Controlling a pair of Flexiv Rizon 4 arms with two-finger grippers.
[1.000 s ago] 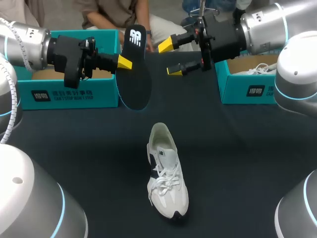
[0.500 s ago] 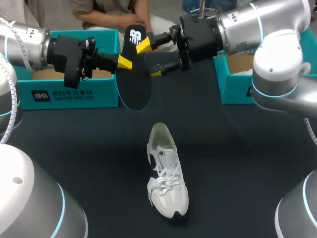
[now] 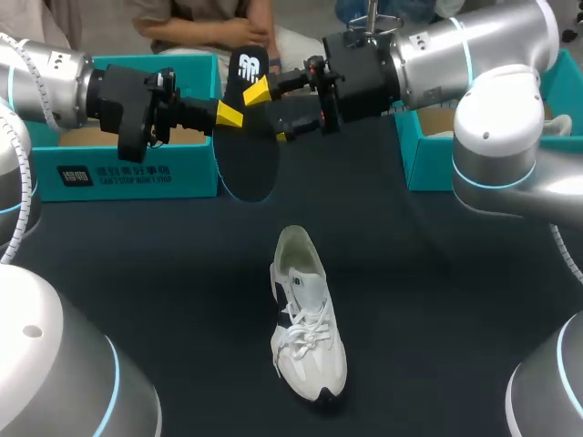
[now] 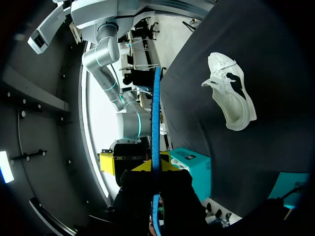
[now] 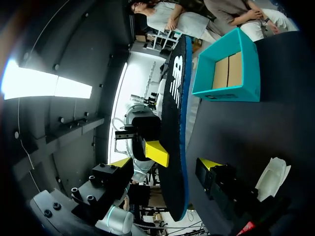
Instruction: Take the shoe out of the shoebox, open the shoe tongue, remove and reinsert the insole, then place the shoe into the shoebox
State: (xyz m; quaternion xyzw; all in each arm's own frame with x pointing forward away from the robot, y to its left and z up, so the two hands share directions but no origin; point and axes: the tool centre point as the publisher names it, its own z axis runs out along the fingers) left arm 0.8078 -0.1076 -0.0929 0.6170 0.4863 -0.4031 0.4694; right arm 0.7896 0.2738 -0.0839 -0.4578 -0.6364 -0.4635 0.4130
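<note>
Work at this moment looks like a pass of the insole from one hand to the other, high over the dark surface (image 3: 437, 273). Two teal boxes stand at the far side, the left shoebox (image 3: 137, 173) and the right shoebox (image 3: 446, 168), well apart. The white shoe (image 3: 308, 319) lies on its sole near the middle, out of both boxes, with its heel toward them. The black insole (image 3: 250, 146) hangs in the air over the far part of the surface, and its thin blue edge shows in both wrist views. The left hand (image 4: 156, 166) is pinching it from both sides. The right hand (image 5: 183, 158) is spread, with one yellow finger on each side of the insole, close but not seen to squeeze it.

To do this well, the right hand should probably close flat on the insole, beside the left hand's grip and not on it. The left hand should let go only after that, or the insole could drop.

The two hands are very close, so they could bump. The left shoebox is near the insole's low end. The best open room is over the middle, above the shoe, where nothing stands in the way.
</note>
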